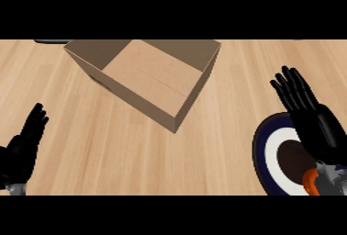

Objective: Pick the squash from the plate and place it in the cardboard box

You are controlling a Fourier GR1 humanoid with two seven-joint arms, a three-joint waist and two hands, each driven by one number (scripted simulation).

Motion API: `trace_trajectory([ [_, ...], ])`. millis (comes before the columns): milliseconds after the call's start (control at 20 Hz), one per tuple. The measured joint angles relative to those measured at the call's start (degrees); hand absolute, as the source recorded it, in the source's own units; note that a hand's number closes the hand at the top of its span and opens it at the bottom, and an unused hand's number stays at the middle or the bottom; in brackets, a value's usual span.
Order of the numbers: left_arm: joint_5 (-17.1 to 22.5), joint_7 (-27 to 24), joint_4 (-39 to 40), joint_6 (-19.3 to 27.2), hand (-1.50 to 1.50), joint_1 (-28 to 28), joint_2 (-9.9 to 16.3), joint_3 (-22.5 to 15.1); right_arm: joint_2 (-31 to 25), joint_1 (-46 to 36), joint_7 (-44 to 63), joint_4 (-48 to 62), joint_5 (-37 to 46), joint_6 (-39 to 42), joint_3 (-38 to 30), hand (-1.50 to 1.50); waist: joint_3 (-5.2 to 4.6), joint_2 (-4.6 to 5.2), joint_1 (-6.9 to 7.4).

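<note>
Right hand, fingers straight and spread, holding nothing, above the plate; squash partly hidden; cardboard box unlabelled.

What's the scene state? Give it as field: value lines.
surface: wooden counter
cardboard box: open top, upper centre, nothing visible inside
plate: lower right, dark rim, white ring, dark centre
squash: orange sliver at plate's lower edge, mostly hidden by right forearm
right hand: open, fingers straight, above plate
left hand: open, resting at left edge
</note>
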Motion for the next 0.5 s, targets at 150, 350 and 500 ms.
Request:
trace_trajectory([
  [150,-1.52,0.44,0.82,0.62,0.0,-0.97,-0.62,-0.83,-1.17,0.64,-0.49,0.41,0.13,-1.85,-4.21,-1.5,0.74,-1.5,-0.15],
  [350,-3.45,1.79,-0.57,1.63,0.0,-1.44,-0.07,-1.7,-5.53,3.29,-1.07,1.94,3.58,-7.52,-11.66,1.5,0.76,-2.19,-1.76],
  [500,-3.89,2.01,-0.72,1.45,0.0,-1.05,-0.14,-2.4,-6.32,7.35,0.24,6.14,8.44,-16.65,-16.09,-1.5,1.02,-2.48,-2.75],
])
